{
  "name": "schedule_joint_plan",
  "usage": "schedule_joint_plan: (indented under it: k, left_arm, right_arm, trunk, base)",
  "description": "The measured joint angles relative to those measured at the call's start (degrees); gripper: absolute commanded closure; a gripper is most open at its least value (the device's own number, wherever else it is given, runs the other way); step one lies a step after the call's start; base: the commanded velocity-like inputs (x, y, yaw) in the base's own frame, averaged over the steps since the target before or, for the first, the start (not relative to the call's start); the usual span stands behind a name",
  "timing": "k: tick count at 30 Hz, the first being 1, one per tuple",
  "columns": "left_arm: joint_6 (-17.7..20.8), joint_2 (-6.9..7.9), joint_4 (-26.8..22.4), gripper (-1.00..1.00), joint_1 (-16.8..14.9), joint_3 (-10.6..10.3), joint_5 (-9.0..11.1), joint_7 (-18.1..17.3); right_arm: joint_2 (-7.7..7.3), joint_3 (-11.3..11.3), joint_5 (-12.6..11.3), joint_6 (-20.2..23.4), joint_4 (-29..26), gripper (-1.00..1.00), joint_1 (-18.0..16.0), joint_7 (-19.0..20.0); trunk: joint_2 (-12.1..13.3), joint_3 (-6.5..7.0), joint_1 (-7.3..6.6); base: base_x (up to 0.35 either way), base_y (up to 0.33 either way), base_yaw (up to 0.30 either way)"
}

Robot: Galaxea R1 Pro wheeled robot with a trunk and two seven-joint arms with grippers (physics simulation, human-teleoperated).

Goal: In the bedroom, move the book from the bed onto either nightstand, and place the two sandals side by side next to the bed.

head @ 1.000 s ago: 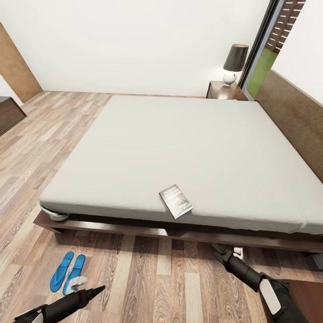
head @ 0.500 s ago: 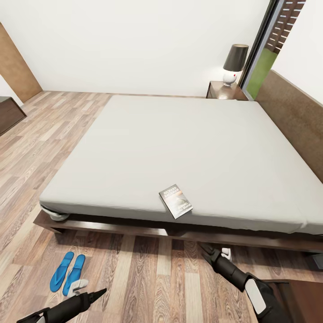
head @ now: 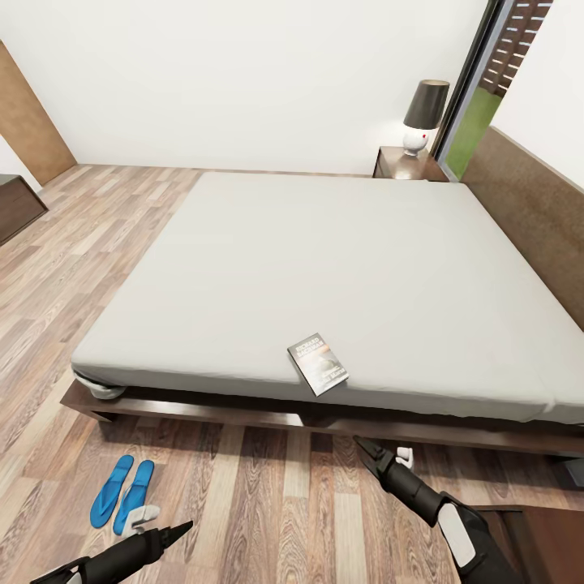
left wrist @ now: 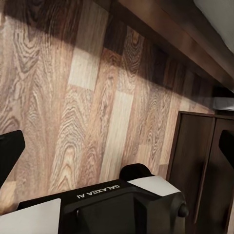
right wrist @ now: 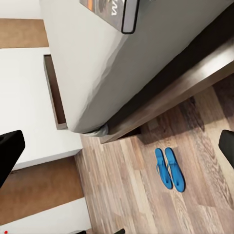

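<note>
The book (head: 318, 363) lies flat on the pale mattress of the bed (head: 341, 268), close to its near edge; its corner also sticks out over the mattress side (right wrist: 109, 12). The two blue sandals (head: 122, 493) lie side by side on the floor by the bed's near left corner, and again in the right wrist view (right wrist: 169, 168). My right gripper (head: 365, 448) hovers open above the floor just in front of the bed frame, below and a little right of the book. My left gripper (head: 177, 530) is open, low over the floor right of the sandals. A nightstand (head: 405, 165) stands at the far side by the headboard.
A lamp (head: 422, 113) stands on the far nightstand. A second dark wooden cabinet (head: 551, 535) is beside my right arm, also seen in the left wrist view (left wrist: 200, 161). A long dark bench (head: 12, 207) sits at the far left. Plank floor (head: 268, 503) lies between my arms.
My right gripper has moved left along the front of the bed frame, nearer to below the book. The left gripper has dropped slightly. Book and sandals have not moved.
</note>
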Motion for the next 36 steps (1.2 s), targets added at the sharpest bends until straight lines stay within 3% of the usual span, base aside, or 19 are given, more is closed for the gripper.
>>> schedule_joint_plan:
  k: [5,10,11,16,26,36]
  left_arm:
    - [0.0,0.0,0.04,-1.0,0.0,0.0,0.0,0.0]
    - [-0.01,-0.14,0.02,-1.0,0.0,0.0,0.0,0.01]
    - [-0.02,-0.33,0.0,-1.0,0.0,-0.01,0.0,0.01]
    - [-0.04,-0.55,0.0,-1.0,0.0,0.0,0.0,0.01]
    - [-0.02,-0.8,0.06,-1.0,0.0,0.0,0.0,0.0]
    - [-0.04,-0.88,0.07,-1.0,0.0,0.0,0.0,0.01]
  right_arm:
    - [0.33,0.02,0.01,-0.02,0.06,-1.0,-0.01,-0.08]
    - [2.77,-0.18,-0.69,-0.35,0.47,-1.0,-0.03,-0.04]
    - [3.41,-0.21,-2.44,-1.7,0.67,-1.0,-0.03,-0.03]
    - [3.83,-0.2,-7.36,-4.25,0.85,-1.0,-0.04,-0.02]
    - [3.89,-0.05,-15.95,-4.84,2.75,-1.0,-0.04,0.13]
    - [3.86,0.23,-16.57,-4.41,3.32,-1.0,-0.04,0.53]
  trunk:
    - [0.0,0.0,0.0]
    - [0.0,0.0,0.0]
    - [0.0,0.0,0.0]
    - [0.0,0.0,0.0]
    - [0.0,0.0,0.0]
    - [0.0,0.0,0.0]
  base:
    - [0.0,0.0,0.0]
    - [0.0,0.0,0.0]
    - [0.0,0.0,0.0]
    - [0.0,0.0,0.0]
    - [0.0,0.0,0.0]
    - [0.0,0.0,0.0]
